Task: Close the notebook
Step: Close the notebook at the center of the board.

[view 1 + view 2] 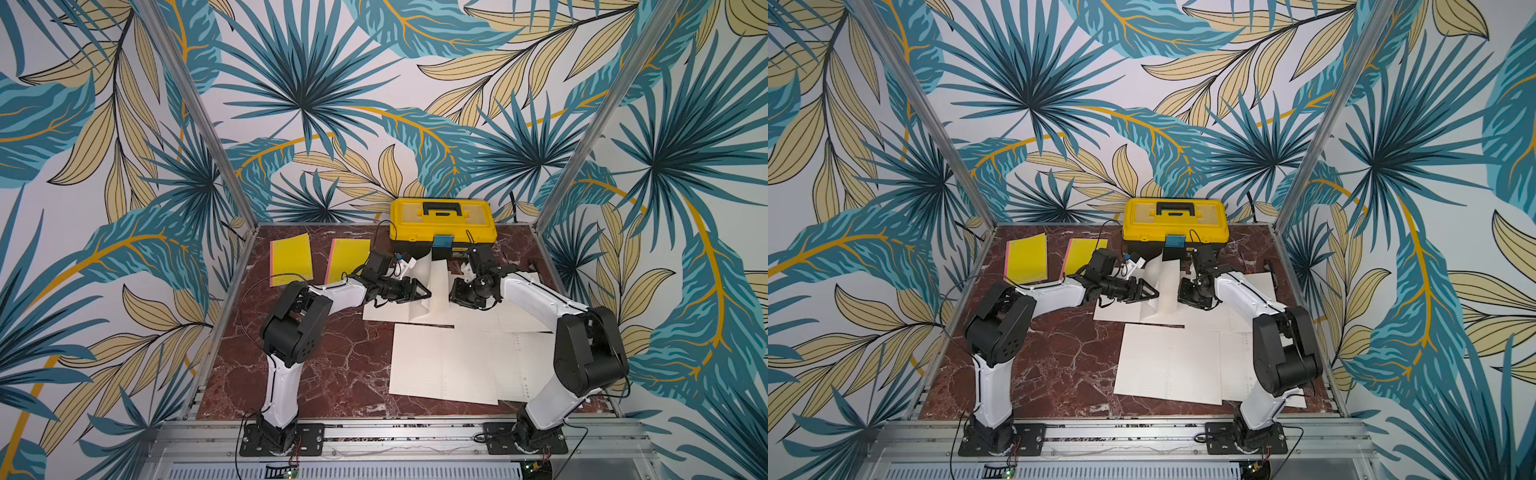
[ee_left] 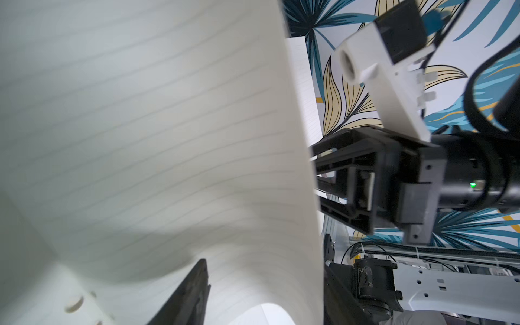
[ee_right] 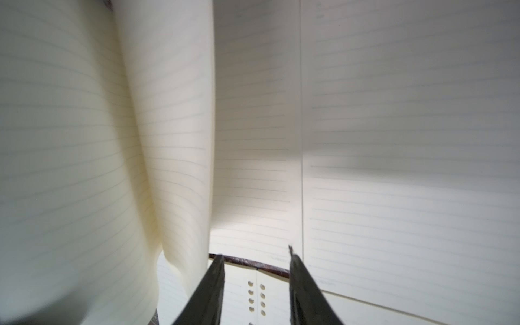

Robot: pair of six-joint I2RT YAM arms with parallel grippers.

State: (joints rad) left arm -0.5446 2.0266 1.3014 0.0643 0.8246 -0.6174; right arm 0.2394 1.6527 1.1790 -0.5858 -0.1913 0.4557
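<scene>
Two grippers meet over the open notebook (image 1: 384,312), with one raised leaf (image 1: 438,286) standing between them. The right gripper (image 3: 255,251) is released: we see its two fingers (image 3: 213,287) well apart with nothing held between them. The left gripper (image 1: 426,293) comes at the leaf from the other side. In the left wrist view both fingers show, one on each side of the paper's edge, too far apart to pinch the leaf.

The notebook lies toward the far edge of the desk (image 1: 324,365), about midway along it, just in front of the yellow toolbox (image 1: 442,222). That toolbox stands at the far edge with its lid down and a blue latch (image 1: 441,242) at the front. What it holds is hidden from us, and the raised leaf covers part of its dark base.

Loose lined sheets (image 1: 444,365) with punched holes lie between the notebook and the near edge, toward the right; the right arm (image 1: 582,353) covers their right side. Two yellow pads (image 1: 291,259) lie side by side near the far left corner. A small dark thing (image 1: 533,264) by the right edge is too small for us to name.
</scene>
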